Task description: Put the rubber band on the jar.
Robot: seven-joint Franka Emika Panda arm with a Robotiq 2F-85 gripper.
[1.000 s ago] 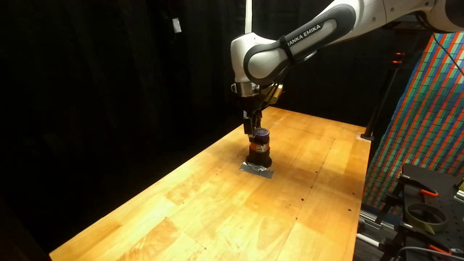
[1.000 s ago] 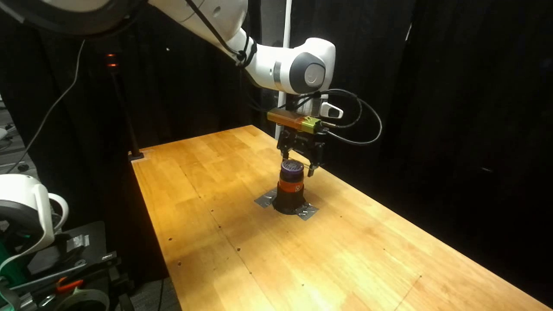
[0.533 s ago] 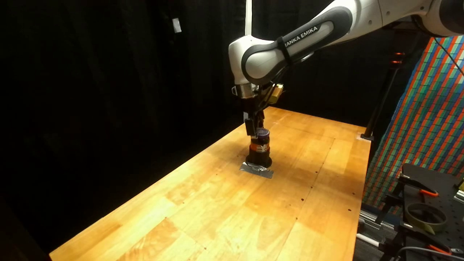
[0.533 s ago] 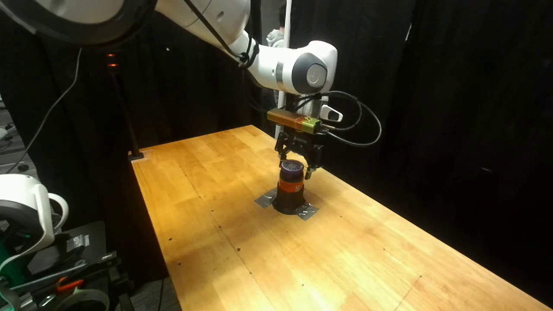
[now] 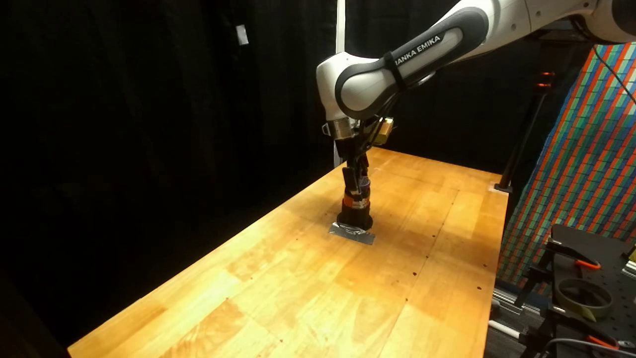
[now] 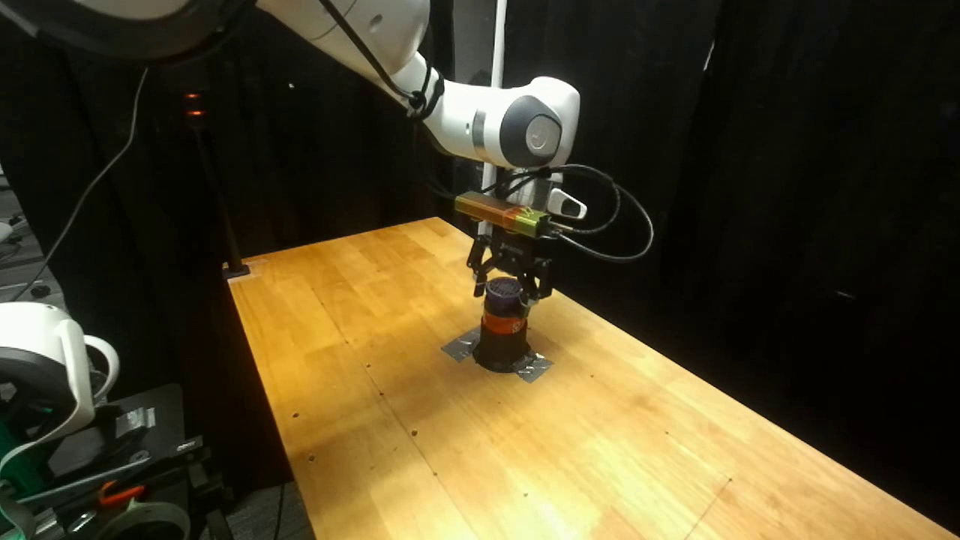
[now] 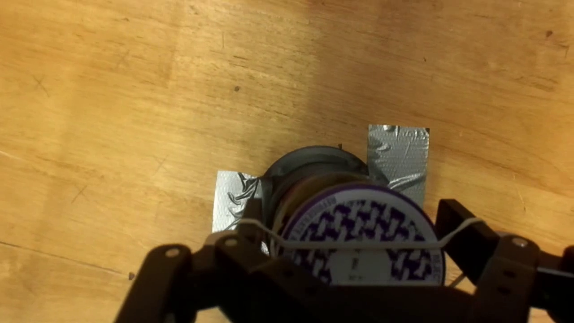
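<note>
Jar (image 6: 505,324) upright on tabletop (image 6: 600,450), seated in wide black base (image 6: 500,354). Orange-red section round its middle, darker above. Lid (image 7: 358,224) faces up: purple rim, purple-and-white pattern, print too small to read. Two grey tape strips (image 7: 397,157) overlap the base edge and stick to the wood, one on each side.

Pincer (image 6: 502,298) points down right over the jar, spread wide, fingers (image 7: 466,237) apart, one on either side of the lid. Contact with jar: can't tell. Rubber band (image 7: 358,245), thin, pale, stretched between the two fingers; in wrist view one strand cuts straight across the lid, ends angled over each finger. Short bit of another strand shows low right of the lid; the rest is hidden behind the pincer. Whether band touches lid: can't tell.

White arm (image 6: 465,112) runs in from upper left in an exterior view. Gold-green box (image 6: 502,214) mounted above the fingers, cables (image 6: 649,225) looping out beside it. Black curtain (image 5: 149,124) behind. Dark post (image 5: 521,129) with red lights stands at a far corner of the tabletop in both exterior views. Off to the side in an exterior view: multicolour striped panel (image 5: 581,164), black shelf (image 5: 581,241), tape roll (image 5: 599,312) lying on the shelf.
</note>
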